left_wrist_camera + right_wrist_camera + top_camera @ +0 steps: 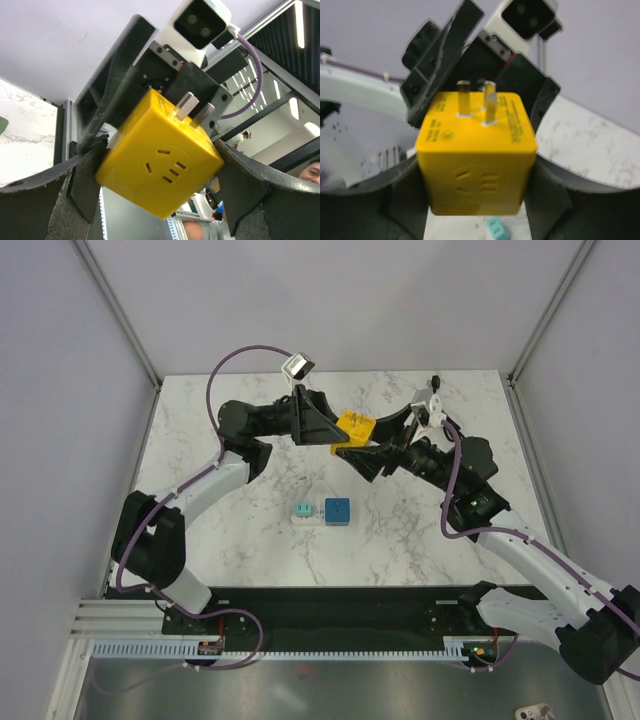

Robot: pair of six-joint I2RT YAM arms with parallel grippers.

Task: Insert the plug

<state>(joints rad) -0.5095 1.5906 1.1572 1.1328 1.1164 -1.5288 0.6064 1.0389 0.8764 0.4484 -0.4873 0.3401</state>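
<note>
Above the far middle of the marble counter (400, 540), the left pincer (330, 432) and right pincer (358, 455) meet, and each is clamped on the yellow plug cube (354, 425), its prongs bare. Nearer, on the counter, a blue cube (337, 510) sits just right of a smaller teal cube (300, 510).

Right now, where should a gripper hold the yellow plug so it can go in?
Probably by two opposite flat side faces of the yellow plug, coming from the side away from its prongs. Flat parallel sides suit a pinch, and the prong face stays clear.
</note>
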